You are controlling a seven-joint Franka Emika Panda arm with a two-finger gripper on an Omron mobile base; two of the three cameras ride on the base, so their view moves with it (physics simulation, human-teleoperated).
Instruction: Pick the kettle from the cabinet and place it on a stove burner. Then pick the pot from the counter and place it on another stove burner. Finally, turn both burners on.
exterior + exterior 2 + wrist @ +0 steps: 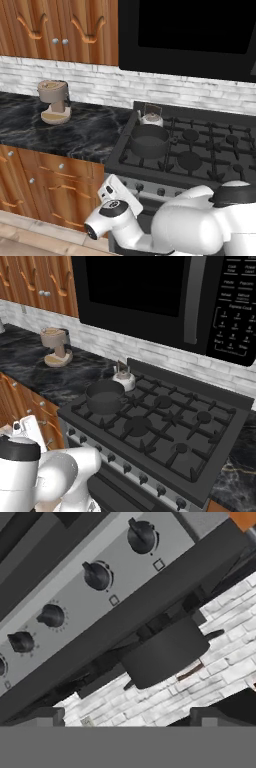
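Down at the front of the range [150,175], low beside the wooden drawer units [55,185], the gripper [127,721] hangs with its two dark fingertips [42,716] spread well apart and nothing between them. Up on the cooktop, the dark grey pot [149,140] sits on the front left burner, and the little silvery kettle [150,118] stands just behind it on the rear left burner, the two close together. From the hand camera, tilted hard, the pot [165,652] shows from below the grate line against the white brick backsplash [220,662], and a row of dark knobs [97,576] runs across the silver control panel. Off to the left, a beige coffee machine [53,101] stands on the black marble counter [75,132], under the reddish-brown cabinet [60,30]. Over the stove hangs a black microwave [150,291].
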